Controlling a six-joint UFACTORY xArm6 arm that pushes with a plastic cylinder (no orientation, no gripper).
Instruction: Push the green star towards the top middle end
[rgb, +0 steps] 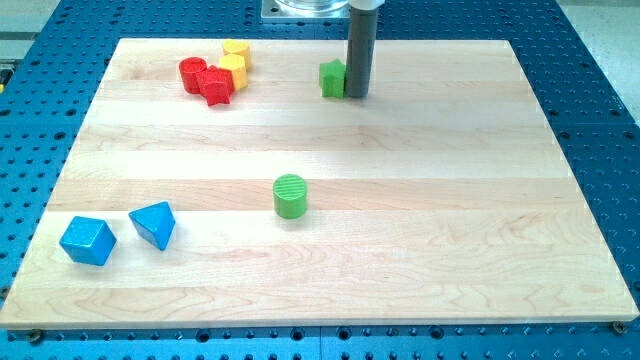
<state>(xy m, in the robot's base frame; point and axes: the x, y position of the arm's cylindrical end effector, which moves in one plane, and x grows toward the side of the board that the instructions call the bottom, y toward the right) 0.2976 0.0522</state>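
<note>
The green star (331, 78) lies near the view's top middle on the wooden board (400, 250). My rod comes down from the top edge, and my tip (357, 96) rests on the board right against the star's right side. The rod hides part of the star's right edge.
A green cylinder (291, 196) stands near the board's middle. At the top left cluster a red cylinder (192, 74), a red star (216, 85), and two yellow blocks (235, 61). A blue cube (88, 241) and a blue triangular block (154, 224) sit at the bottom left.
</note>
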